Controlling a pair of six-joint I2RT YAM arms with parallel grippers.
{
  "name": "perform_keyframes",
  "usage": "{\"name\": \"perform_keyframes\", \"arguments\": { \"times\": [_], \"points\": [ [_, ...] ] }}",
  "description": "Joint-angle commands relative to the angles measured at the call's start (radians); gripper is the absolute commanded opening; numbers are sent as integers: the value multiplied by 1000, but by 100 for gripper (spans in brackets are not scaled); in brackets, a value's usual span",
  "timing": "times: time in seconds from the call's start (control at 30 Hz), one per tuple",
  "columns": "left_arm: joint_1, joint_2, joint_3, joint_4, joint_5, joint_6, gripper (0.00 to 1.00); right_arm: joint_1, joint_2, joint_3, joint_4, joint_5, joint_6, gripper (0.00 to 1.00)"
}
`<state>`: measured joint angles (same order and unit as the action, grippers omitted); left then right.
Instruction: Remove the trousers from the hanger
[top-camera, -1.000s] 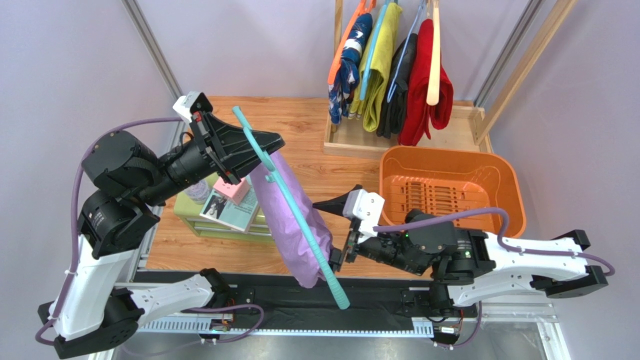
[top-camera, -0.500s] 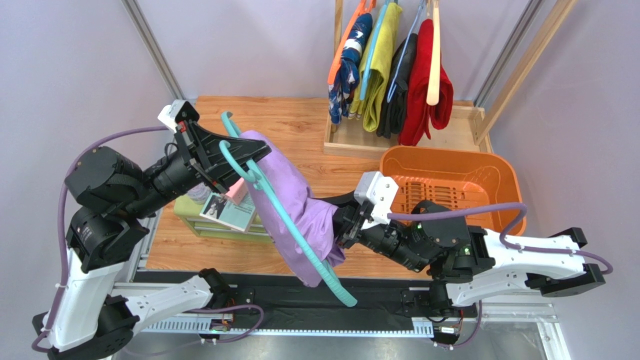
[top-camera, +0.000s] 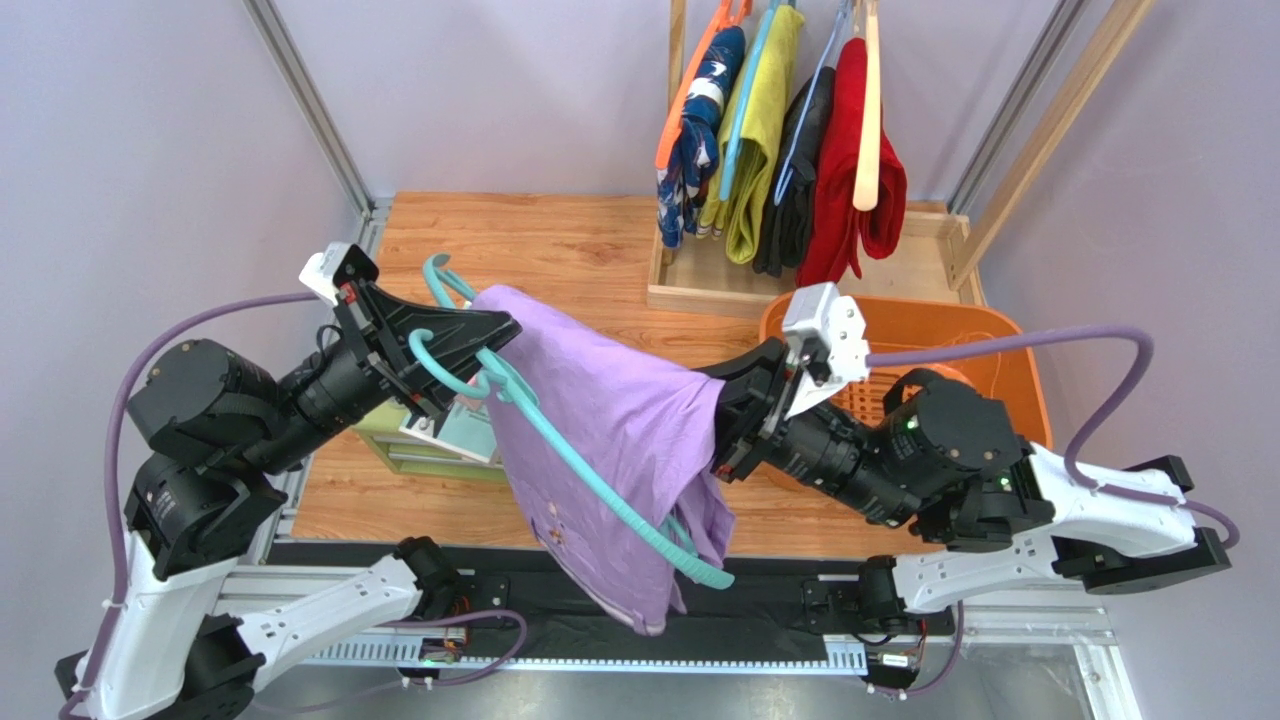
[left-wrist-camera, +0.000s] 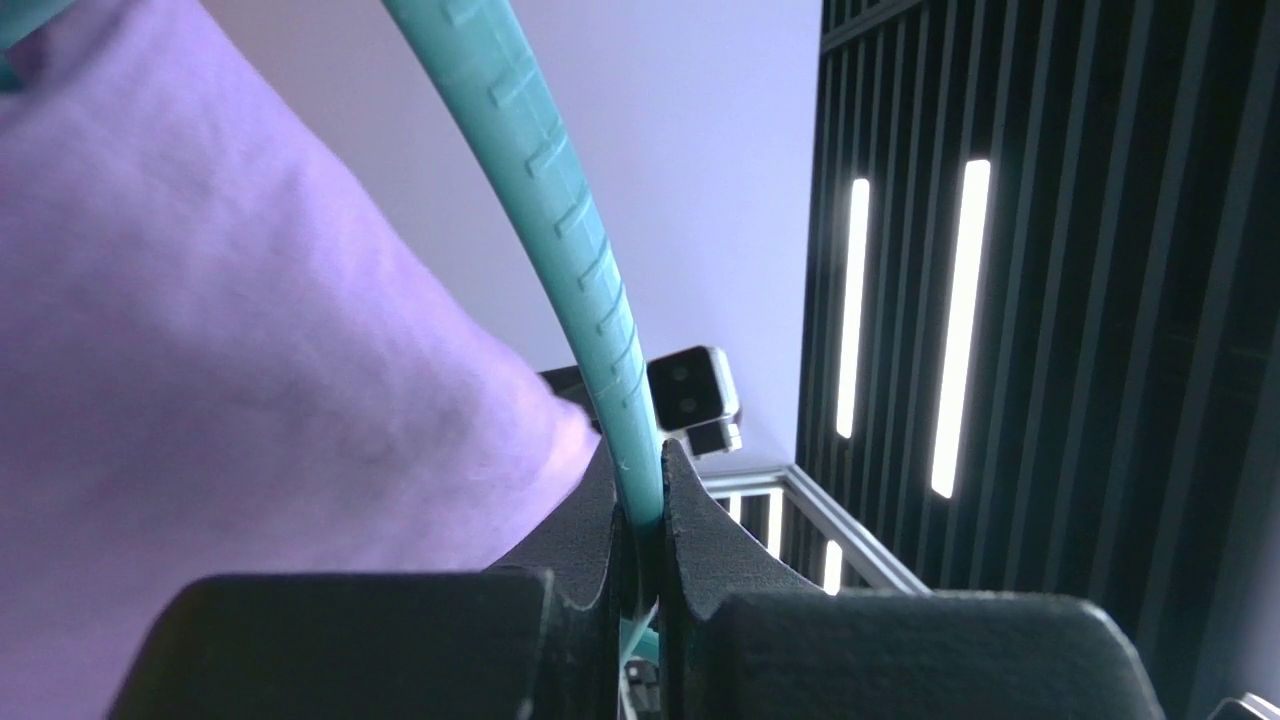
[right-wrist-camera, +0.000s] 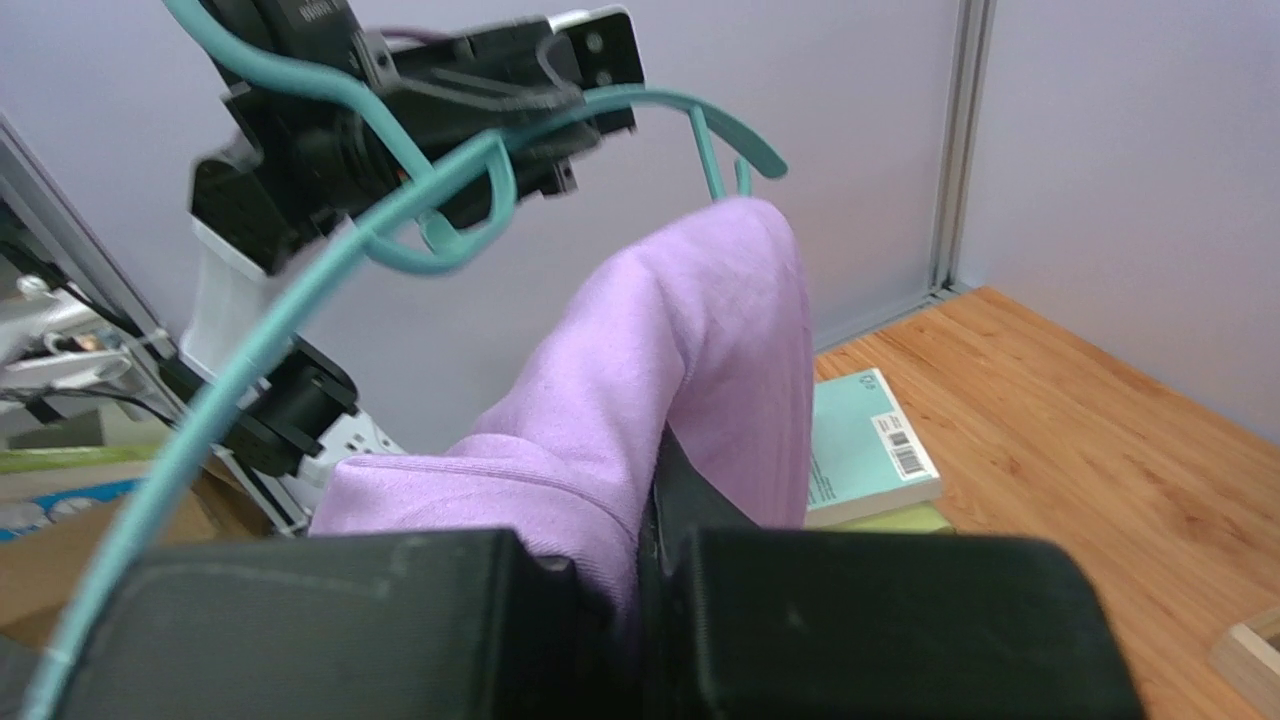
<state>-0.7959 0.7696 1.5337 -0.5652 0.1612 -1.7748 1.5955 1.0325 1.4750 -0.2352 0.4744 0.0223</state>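
Observation:
Lilac trousers (top-camera: 609, 435) hang stretched across a teal plastic hanger (top-camera: 564, 450) between my two arms above the table's near edge. My left gripper (top-camera: 473, 342) is shut on the hanger's rod (left-wrist-camera: 631, 435); the cloth (left-wrist-camera: 226, 345) fills the left of its view. My right gripper (top-camera: 732, 405) is shut on a fold of the lilac trousers (right-wrist-camera: 661, 405) and holds it out to the right, with the hanger (right-wrist-camera: 376, 225) arcing above it. More trousers, navy patterned (top-camera: 700, 128), yellow-green (top-camera: 760, 128), black (top-camera: 796, 173) and red (top-camera: 854, 188), hang on the rack at the back.
An orange basket (top-camera: 992, 353) sits on the table behind my right arm. A stack of books (top-camera: 451, 435) lies under my left gripper; a teal one (right-wrist-camera: 864, 450) shows in the right wrist view. The wooden rack base (top-camera: 706, 285) stands at the back.
My right gripper shut on the lilac trousers and pulled them up and to the right, spreading the cloth. My left gripper swung the hanger lower and leftward.

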Motion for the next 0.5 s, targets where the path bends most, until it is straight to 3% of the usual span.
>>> {"name": "perform_keyframes", "arguments": {
  "times": [0.0,0.17,0.47],
  "points": [
    [0,-27,-58,-10,-9,15,0,-2,0,117,73,-13,134,0],
    [0,-68,-127,-38,-38,22,0,-2,15,198,56,-7,150,0],
    [0,-96,-208,-25,20,40,0,-2,75,329,63,171,19,0]
  ]
}}
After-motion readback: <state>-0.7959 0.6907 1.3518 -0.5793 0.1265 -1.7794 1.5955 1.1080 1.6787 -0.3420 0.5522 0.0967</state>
